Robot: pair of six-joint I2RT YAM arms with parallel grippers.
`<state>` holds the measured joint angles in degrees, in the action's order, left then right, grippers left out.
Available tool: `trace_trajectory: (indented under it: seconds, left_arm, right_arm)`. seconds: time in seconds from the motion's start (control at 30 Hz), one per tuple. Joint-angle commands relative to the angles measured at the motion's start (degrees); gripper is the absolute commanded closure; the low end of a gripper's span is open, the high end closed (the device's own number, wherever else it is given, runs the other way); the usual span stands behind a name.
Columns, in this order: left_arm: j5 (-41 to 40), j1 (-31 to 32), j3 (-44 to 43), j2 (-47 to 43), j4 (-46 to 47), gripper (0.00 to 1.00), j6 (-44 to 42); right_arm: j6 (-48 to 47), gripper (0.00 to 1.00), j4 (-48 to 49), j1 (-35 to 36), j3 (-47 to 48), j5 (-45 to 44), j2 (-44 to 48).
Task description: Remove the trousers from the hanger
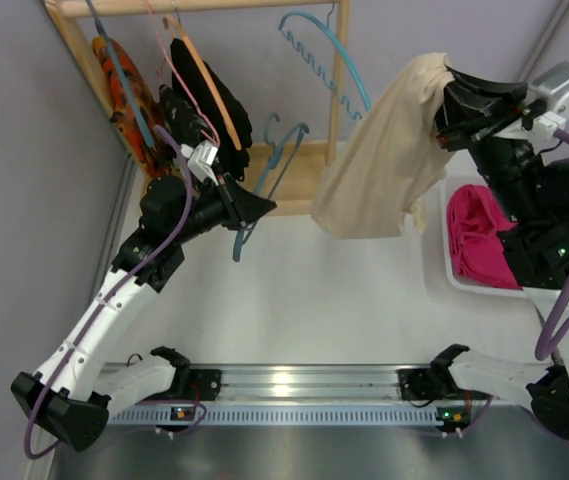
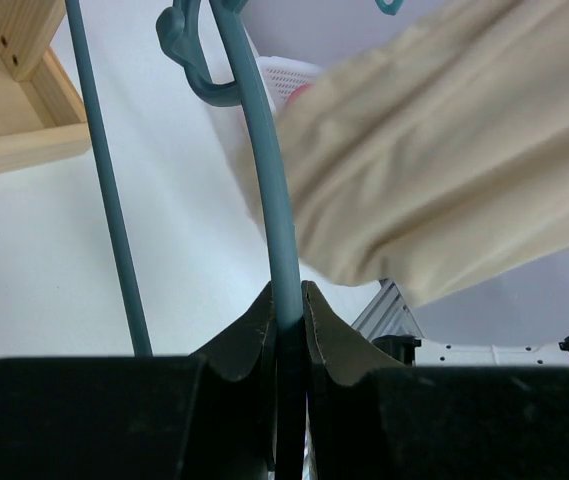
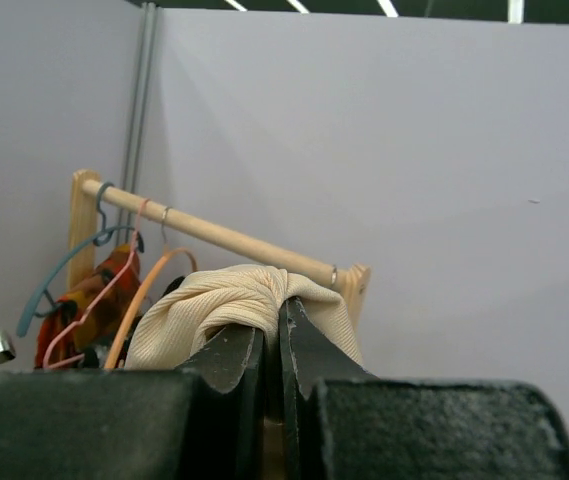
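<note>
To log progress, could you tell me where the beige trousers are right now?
The beige trousers hang at upper right of the top view, pinched in the right gripper, left of the white basket.

Bright, even light fell from ceiling strips (image 3: 389, 8) high above the right gripper (image 3: 274, 335), glare flared on the metal rail (image 1: 284, 380) well below it, shadows were soft, and the fingers (image 2: 244, 340) of the left gripper (image 2: 286, 315) showed dark and soft-edged near the lens.

Hanger (image 2: 282, 230) left of trousers (image 1: 384, 150); basket (image 1: 438, 262) rightmost
</note>
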<state>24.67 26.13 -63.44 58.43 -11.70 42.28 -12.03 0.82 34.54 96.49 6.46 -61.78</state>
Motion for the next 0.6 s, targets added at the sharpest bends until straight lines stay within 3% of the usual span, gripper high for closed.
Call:
trace_trajectory:
  seconds: [0.0,0.27,0.57]
  left_arm:
    - [0.82,-0.11,0.16,-0.78,1.95,1.0,-1.24]
    - [1.35,-0.11,-0.54,-1.04,1.95,1.0,-1.59]
    - [1.35,0.5,-4.14,0.19,1.95,1.0,-4.66]
  right_arm:
    - [-3.78,1.0,7.44,-1.23,3.44,-5.4,3.85]
    - [-12.56,1.0,6.74,-1.41,-2.43,-19.8,11.23]
    - [-18.46,1.0,6.48,-18.7,-11.23,-30.71,21.08]
